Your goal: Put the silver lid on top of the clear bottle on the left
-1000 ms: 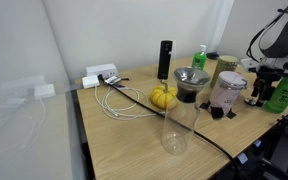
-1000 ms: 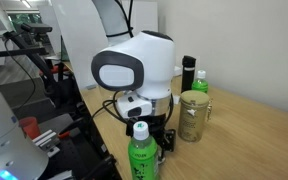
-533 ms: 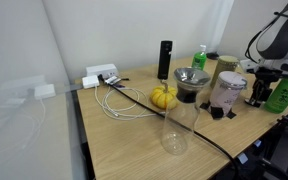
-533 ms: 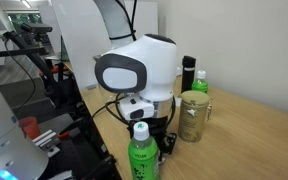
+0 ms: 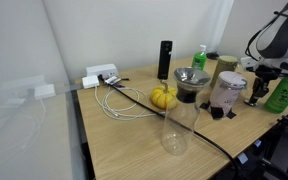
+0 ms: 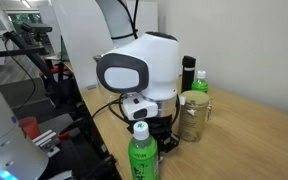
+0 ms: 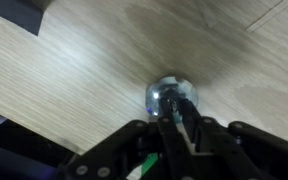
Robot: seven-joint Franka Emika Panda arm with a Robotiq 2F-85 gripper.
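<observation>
In the wrist view the silver lid (image 7: 171,97), small, round and shiny, lies on the wooden table right at my fingertips. My gripper (image 7: 174,110) has its two dark fingers drawn in against the lid from both sides. The clear bottle (image 5: 178,125) stands upright near the table's front edge in an exterior view, well away from my gripper (image 5: 255,98), which is down at the far end beside the pinkish jar (image 5: 228,92). The lid itself shows small under my fingertips in the first exterior view.
Also in view are a grey funnel-shaped bowl (image 5: 191,78), a yellow object (image 5: 163,96), a black cylinder (image 5: 165,58) and green bottles (image 5: 200,57). White cables (image 5: 124,100) trail from a power strip (image 5: 101,75). A green bottle (image 6: 141,155) and an olive jar (image 6: 193,115) flank the wrist.
The jaws have come together onto the silver lid over the last second. The arm has stayed almost where it was.
</observation>
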